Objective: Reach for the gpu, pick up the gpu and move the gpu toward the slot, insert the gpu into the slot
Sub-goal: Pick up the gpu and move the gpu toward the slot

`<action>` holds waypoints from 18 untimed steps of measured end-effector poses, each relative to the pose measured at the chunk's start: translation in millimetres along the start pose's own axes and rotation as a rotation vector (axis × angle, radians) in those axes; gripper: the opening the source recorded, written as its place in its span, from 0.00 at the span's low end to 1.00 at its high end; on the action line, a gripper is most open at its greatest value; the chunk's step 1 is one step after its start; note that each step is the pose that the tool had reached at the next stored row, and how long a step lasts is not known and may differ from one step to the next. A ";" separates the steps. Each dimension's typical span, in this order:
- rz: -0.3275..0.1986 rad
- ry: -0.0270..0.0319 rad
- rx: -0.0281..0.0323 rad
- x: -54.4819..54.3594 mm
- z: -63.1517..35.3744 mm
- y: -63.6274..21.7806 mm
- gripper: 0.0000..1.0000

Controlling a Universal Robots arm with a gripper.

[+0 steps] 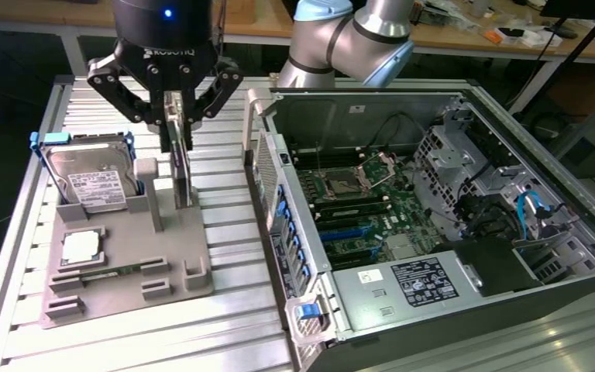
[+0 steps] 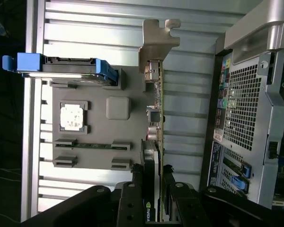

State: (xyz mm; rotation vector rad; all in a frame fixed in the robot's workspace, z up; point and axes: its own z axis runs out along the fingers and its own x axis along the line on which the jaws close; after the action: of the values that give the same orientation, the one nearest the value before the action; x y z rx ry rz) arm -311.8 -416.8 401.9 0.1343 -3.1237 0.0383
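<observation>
The gripper point(image 1: 179, 124) hangs at the upper left of the exterior view, its black fingers clamped on the top edge of the gpu point(image 1: 182, 172). The card stands on edge, upright, its lower end down at the grey holder point(image 1: 132, 291); I can't tell whether it is seated there or just clear of it. From this side the gpu is only a thin dark sliver.

The wrist view gives more: the gpu point(image 2: 154, 113) runs lengthwise away from the gripper point(image 2: 151, 177), a finger point(image 2: 132, 189) tight on each face, and its silvery end bracket point(image 2: 157, 42) shows at the far end.

On the holder point(image 2: 99, 146) the blue-framed hard drive point(image 1: 91, 182) point(image 2: 66, 66) stands in its pocket and the square processor chip point(image 1: 80, 246) point(image 2: 72, 117) lies flat.

The open computer case point(image 1: 359, 97) fills the exterior view's right, with its motherboard point(image 1: 370, 209) laid bare, well apart from the card.
</observation>
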 end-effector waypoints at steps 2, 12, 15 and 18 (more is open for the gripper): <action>0.000 0.0000 0.0002 0.1 -4.8 0.0 0.27; 0.000 0.0000 0.0004 0.3 -24.1 -0.2 0.27; 0.000 0.0001 0.0008 0.0 -32.8 0.0 0.27; 0.000 -0.0001 0.0008 0.0 -40.0 0.0 0.27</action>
State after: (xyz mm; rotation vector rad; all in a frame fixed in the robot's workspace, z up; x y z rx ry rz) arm -311.3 -415.7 441.8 0.1343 -3.1239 0.0396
